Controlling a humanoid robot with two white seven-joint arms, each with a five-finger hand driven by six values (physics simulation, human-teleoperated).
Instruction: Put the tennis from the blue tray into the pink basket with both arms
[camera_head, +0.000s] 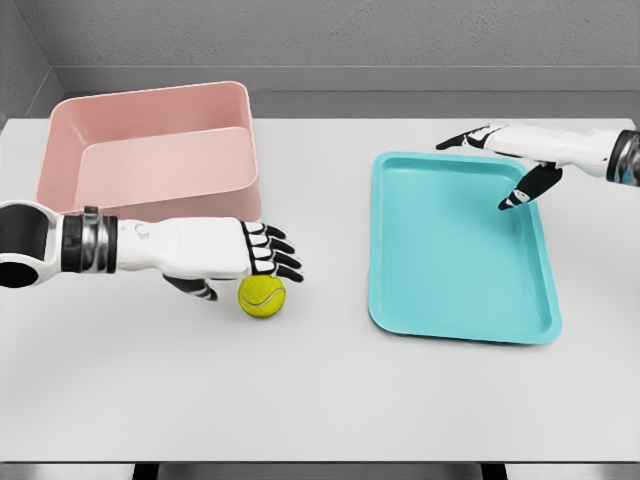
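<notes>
Viewing from the head camera, I see the tennis ball (262, 296) resting on the white table (330, 400) at roughly 7 o'clock from centre, outside the blue tray (455, 250) and just in front of the pink basket (150, 150). My left hand (225, 250) hovers immediately at the ball's 10 o'clock, fingers extended and relaxed, gripping nothing. My right hand (510, 150) sits at 2 o'clock over the tray's far right corner, fingers spread loosely, thumb pointing down, likewise empty.

Both forearms run off the side edges; the left robot hand (225, 252) hides its own palm.
</notes>
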